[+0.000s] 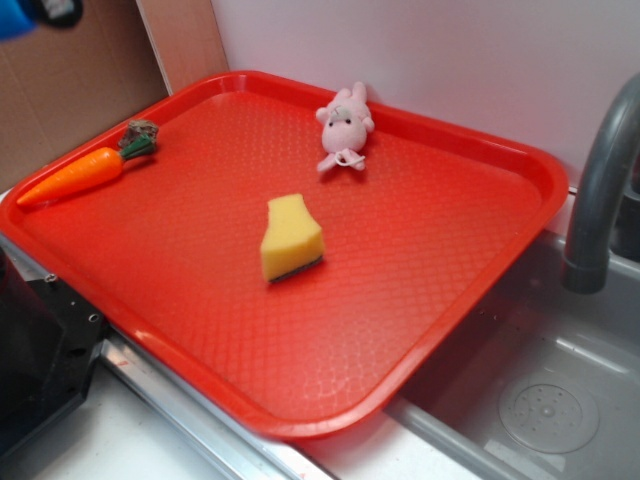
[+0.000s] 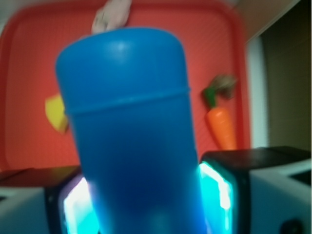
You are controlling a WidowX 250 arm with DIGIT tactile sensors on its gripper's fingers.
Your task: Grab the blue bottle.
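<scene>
The pincer (image 2: 141, 195) is clamped on the blue bottle (image 2: 129, 126), held high above the red tray (image 1: 420, 330) (carrot (image 2: 222, 126) below). Risk — the smooth plastic could slip between the pads and drop.

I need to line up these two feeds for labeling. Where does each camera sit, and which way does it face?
Exterior: raised off one corner, looking down across the tray beside a sink; little of the robot shows.
Wrist: on the arm, looking down past the gripper shut on the bottle.
Shared: tray, carrot, sponge, plush.
</scene>
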